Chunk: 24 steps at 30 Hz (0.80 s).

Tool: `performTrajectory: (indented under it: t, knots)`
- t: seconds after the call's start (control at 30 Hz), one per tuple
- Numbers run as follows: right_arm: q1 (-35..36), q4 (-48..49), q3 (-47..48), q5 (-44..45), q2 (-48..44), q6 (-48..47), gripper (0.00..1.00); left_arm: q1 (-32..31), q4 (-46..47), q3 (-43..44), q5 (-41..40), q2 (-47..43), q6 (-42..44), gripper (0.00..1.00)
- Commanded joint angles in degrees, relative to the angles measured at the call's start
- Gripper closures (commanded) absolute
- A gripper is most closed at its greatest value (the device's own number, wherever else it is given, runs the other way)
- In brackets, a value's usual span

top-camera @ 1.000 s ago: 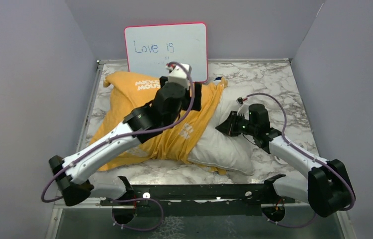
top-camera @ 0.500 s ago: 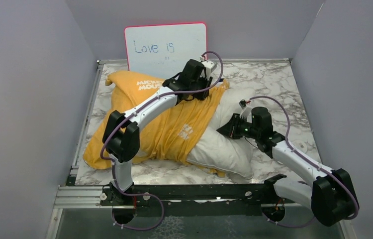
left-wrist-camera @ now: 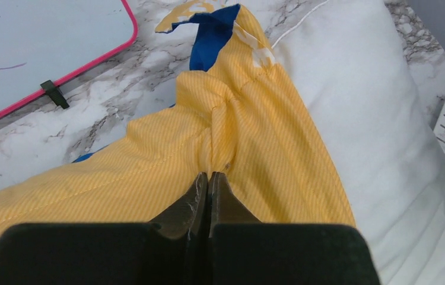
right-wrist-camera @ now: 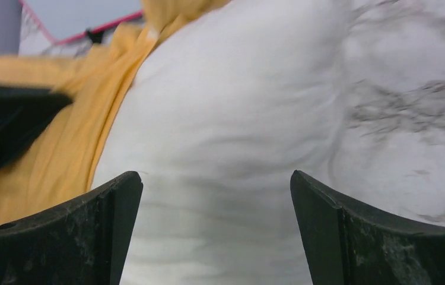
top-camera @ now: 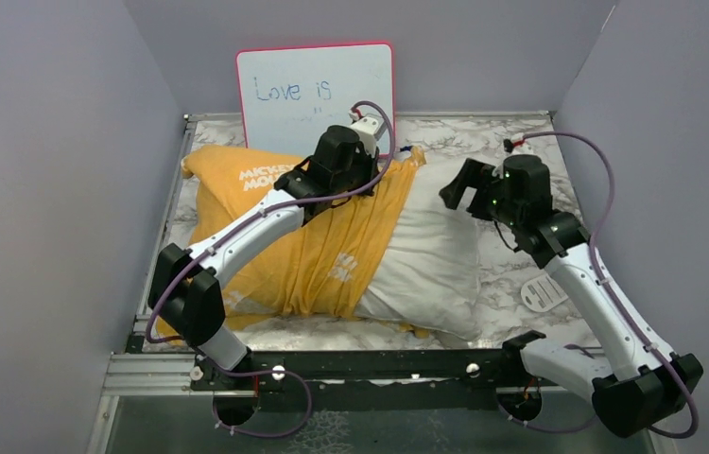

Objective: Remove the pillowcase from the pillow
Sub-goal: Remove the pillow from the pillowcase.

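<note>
Yellow-orange pillowcase (top-camera: 313, 251) still sleeves the left half of the pillow (top-camera: 436, 255) on the marble table (top-camera: 483, 142). Your left gripper (left-wrist-camera: 209, 179) has just closed, pinching a fold at the case's far open edge. Your right gripper (right-wrist-camera: 216, 178) has released and hangs spread above the bare white end. Nothing pins the pillow now, so pulling may drag it.

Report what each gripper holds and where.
The left gripper pinches a fold of the pillowcase near its open edge; the right gripper, open over the pillow, holds nothing.
</note>
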Motion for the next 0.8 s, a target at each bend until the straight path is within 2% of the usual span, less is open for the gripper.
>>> performTrajectory:
  t: [0.0,0.13,0.23,0.3,0.37,0.43,0.53,0.57,0.6,0.63,0.67,0.77]
  knots:
    - [-7.35,-7.82,4.92,9.96,3.07,1.17,0.0,-0.37,3.46,-2.87,-0.86,-6.47,-3.06,1.0]
    - [-17.01,-3.91,4.77,-9.47,8.87,1.28,0.0,-0.39,4.56,-3.86,1.12,-8.36,-3.59,1.0]
    - [-17.59,2.32,3.3,-25.53,13.3,0.26,0.0,-0.3,5.01,-4.52,1.79,-9.15,-4.2,1.0]
    - [-17.57,6.13,1.92,-34.47,16.21,0.94,0.06,-0.33,5.71,-5.33,2.15,-9.6,-4.63,1.0]
    - [-17.56,10.67,0.33,-39.77,17.41,1.53,0.27,-0.32,5.89,-5.62,2.77,-9.79,-4.87,1.0]
    - [-17.59,11.34,0.42,-38.54,17.57,1.84,0.54,-0.3,5.89,-5.8,3.01,-10.13,-4.89,1.0]
    - [-17.57,12.13,0.84,-37.46,16.13,-1.77,0.87,-0.37,5.1,-5.13,2.86,-10.13,-3.49,1.0]
    - [-17.6,12.85,0.68,-38.88,15.42,-3.15,0.95,-0.38,4.41,-4.31,2.87,-9.74,-2.88,0.91]
    - [-17.59,13.48,0.44,-40.7,14.82,-4.32,0.99,-0.33,3.35,-3.1,3.26,-9.06,-2.05,0.77]
    - [-17.6,13.8,0.15,-42.56,14.32,-5.29,1.0,-0.37,2.22,-1.5,4.01,-8.04,-1.2,0.61]
    - [-17.54,14.14,-0.14,-44.11,13.79,-6.06,1.0,-0.32,1.15,1.06,5.53,-6.85,-0.43,0.5]
    - [-17.59,15.62,-1.68,-47.76,12.23,-7.19,1.0,-0.32,-2.32,7.95,11.29,-1.85,1.91,0.31]
